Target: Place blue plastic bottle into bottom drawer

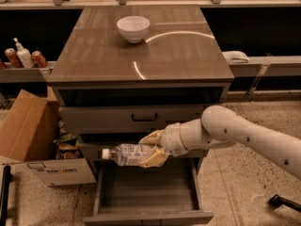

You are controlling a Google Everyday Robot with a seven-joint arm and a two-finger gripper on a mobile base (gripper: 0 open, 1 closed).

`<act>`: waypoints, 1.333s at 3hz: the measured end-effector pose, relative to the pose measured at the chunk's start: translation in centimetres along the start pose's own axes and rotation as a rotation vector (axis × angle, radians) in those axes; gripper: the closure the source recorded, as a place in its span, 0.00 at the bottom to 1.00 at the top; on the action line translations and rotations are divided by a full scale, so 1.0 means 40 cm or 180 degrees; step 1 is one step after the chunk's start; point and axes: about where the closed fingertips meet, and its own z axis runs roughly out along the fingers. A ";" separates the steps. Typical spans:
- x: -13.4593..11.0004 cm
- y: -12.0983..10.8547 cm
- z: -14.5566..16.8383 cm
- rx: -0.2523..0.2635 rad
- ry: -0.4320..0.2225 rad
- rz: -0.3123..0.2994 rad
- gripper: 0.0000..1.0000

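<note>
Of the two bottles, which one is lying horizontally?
The blue plastic bottle, held sideways in the gripper above the open bottom drawer; the white pump bottle stands upright on the shelf at left.

**Colours and patterns.** Gripper (149, 149), in front of the cabinet above the open bottom drawer (148, 217): pale yellow jaws on a white arm (244, 135). Gripped between the jaws: blue plastic bottle (123, 154), clear, with white cap and pale blue-white printed label. Below the jaws: the drawer, plain grey inside. Above the jaws: dark handle (144, 118); grey-brown wood-grain tabletop (188, 60) carrying a white bowl (133, 28). Far left of the jaws: red cans (10, 58), white pump bottle (23, 56), tan cardboard box (23, 126). Floor (235, 187): speckled beige.
</note>
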 end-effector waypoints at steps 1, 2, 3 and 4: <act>0.108 0.019 0.056 0.0168 0.0001 0.0317 1.00; 0.241 0.023 0.122 0.0302 -0.0059 0.0603 1.00; 0.369 0.030 0.210 0.0269 -0.0145 0.0887 1.00; 0.395 0.051 0.239 0.0209 -0.0185 0.0980 1.00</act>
